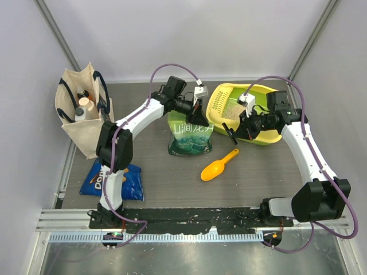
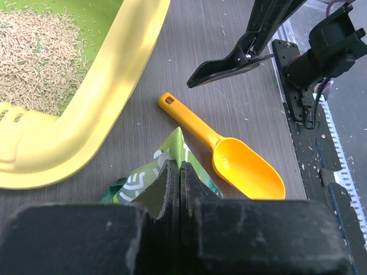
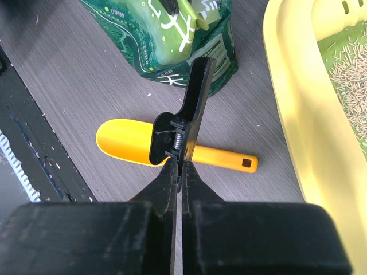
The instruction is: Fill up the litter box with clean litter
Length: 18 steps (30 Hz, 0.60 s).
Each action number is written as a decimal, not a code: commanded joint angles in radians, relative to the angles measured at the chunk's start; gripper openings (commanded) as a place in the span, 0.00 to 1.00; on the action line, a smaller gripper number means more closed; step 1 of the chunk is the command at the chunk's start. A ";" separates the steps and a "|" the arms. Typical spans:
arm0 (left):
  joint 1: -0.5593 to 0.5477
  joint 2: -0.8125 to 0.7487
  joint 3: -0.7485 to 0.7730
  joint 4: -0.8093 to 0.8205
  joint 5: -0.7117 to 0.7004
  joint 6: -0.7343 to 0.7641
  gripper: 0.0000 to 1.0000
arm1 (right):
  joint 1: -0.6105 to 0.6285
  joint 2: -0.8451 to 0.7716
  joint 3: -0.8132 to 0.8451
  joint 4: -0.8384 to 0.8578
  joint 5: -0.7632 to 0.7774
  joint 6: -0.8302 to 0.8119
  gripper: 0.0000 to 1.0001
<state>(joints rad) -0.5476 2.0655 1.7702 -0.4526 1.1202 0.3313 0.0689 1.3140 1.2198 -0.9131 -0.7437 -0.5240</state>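
Observation:
The litter box (image 1: 266,134), yellow-rimmed with a green basin, sits at the back right. Clean litter (image 1: 234,110) lies in a beige patch by its slotted grate, and shows as pale granules (image 2: 34,57) in the left wrist view too. A green printed pouch (image 1: 189,137) stands upright just left of the box. My left gripper (image 2: 180,169) is shut on the pouch's top edge (image 2: 179,146). My right gripper (image 3: 179,166) is shut on a black spring clip (image 3: 186,120), held above the table between pouch and box (image 3: 289,103).
An orange scoop (image 1: 219,166) lies on the table in front of the pouch. At the far left stands a canvas tote bag (image 1: 80,117) with bottles in it. A blue Doritos bag (image 1: 112,180) lies flat by the left arm's base.

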 commanded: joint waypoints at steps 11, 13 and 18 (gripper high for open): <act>-0.012 -0.077 -0.086 0.161 -0.059 -0.083 0.48 | -0.001 -0.012 0.003 0.060 -0.025 0.041 0.01; -0.029 -0.081 -0.087 0.163 -0.077 -0.031 0.52 | -0.003 -0.010 0.006 0.060 -0.020 0.041 0.01; -0.064 -0.108 -0.120 0.236 -0.163 0.038 0.53 | -0.004 -0.015 0.003 0.049 -0.016 0.039 0.01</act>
<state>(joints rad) -0.5678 2.0266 1.6875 -0.3187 1.0370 0.2993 0.0689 1.3144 1.2163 -0.8837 -0.7456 -0.4931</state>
